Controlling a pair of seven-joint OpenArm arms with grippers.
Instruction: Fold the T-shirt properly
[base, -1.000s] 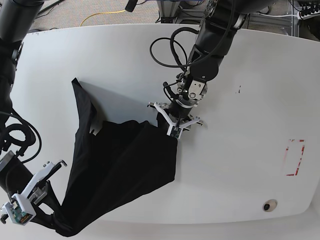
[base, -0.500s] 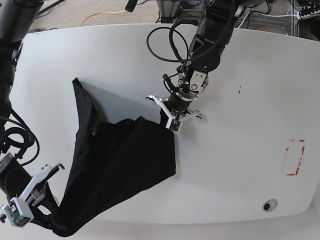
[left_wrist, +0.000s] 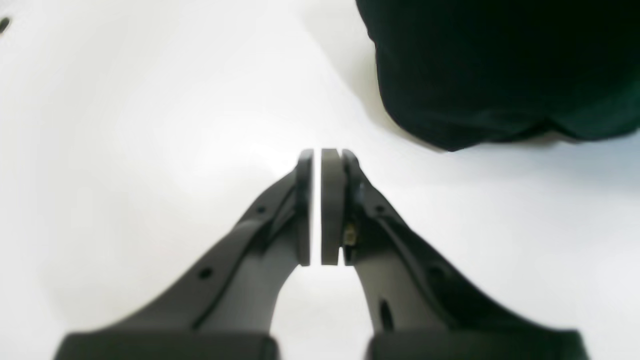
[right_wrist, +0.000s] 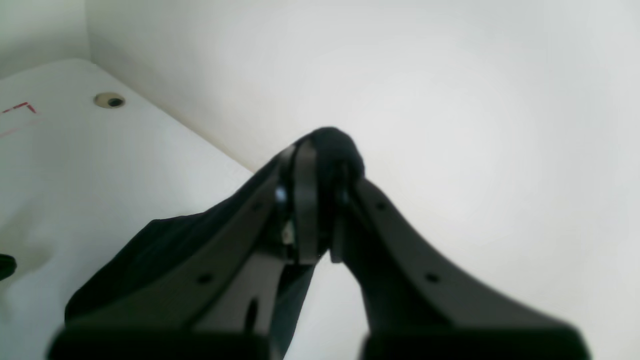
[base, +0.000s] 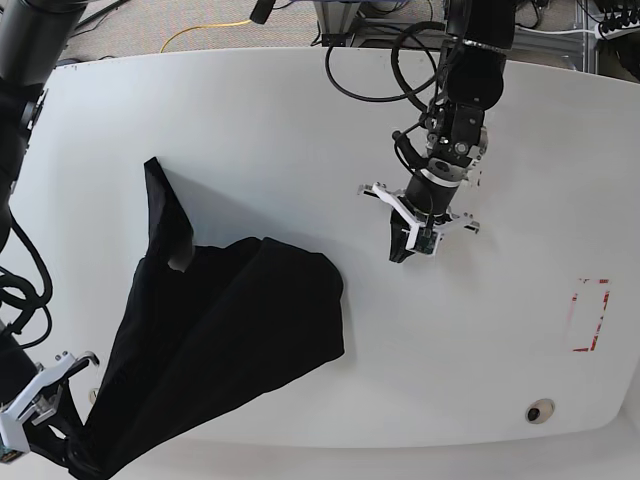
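Folding is barely begun: the T-shirt (base: 220, 340) lies bunched at the surface's (base: 300, 120) near-left corner, the right pincer (right_wrist: 320, 150) gripping its edge, the left pincer (left_wrist: 320, 155) closed empty.

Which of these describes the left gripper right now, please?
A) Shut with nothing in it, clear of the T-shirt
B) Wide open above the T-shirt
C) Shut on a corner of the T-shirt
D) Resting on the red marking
A: the left wrist view shows the left gripper with its pads together and nothing between them, over bare table, with the T-shirt lying apart from it.
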